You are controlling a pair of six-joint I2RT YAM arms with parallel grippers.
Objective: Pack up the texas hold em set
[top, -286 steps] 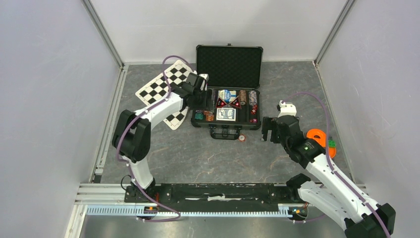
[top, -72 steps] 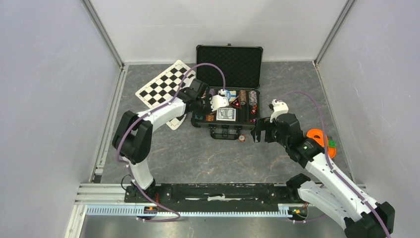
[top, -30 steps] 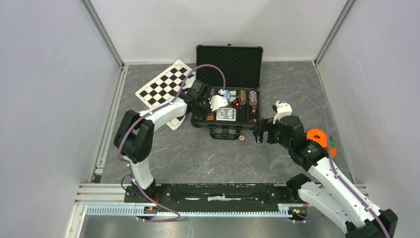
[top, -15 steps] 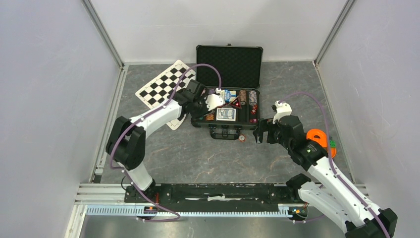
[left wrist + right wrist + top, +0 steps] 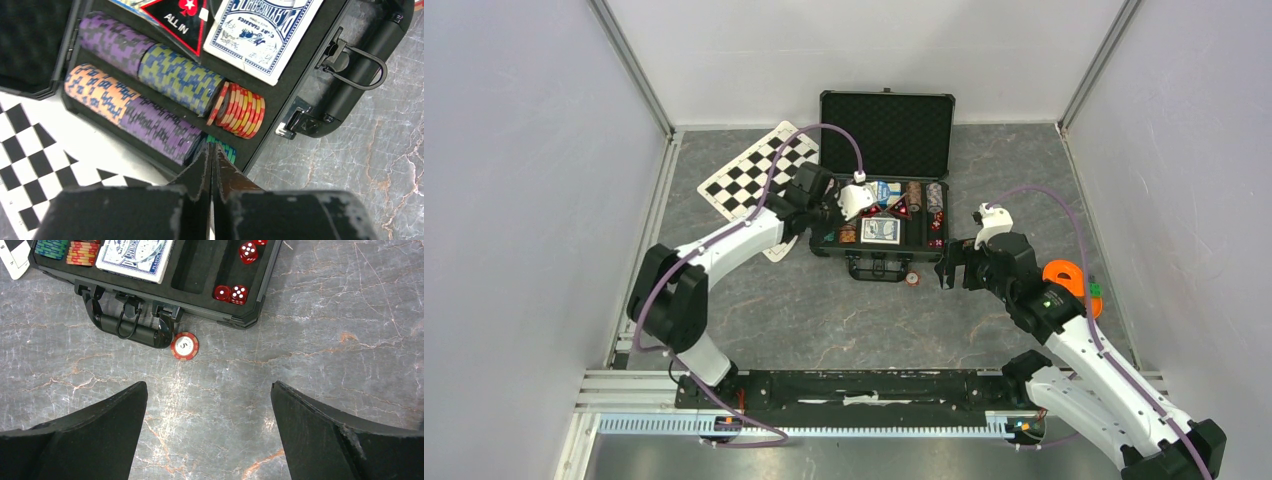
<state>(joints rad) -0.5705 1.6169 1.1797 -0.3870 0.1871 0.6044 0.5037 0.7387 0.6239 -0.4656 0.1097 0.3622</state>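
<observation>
Left pincer [image 5: 212, 146], pressed shut, hides most of the green chips [image 5: 229, 150]

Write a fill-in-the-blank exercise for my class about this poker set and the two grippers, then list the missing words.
1. The loose chip on the table, beside the case handle, bears the number ____.
2. The left gripper, above the chip rows, is ____ and holds nothing.
3. The right gripper, above the table, is ____.
4. The dice in the case are coloured ____.
Missing words: 5; shut; open; red.
</observation>
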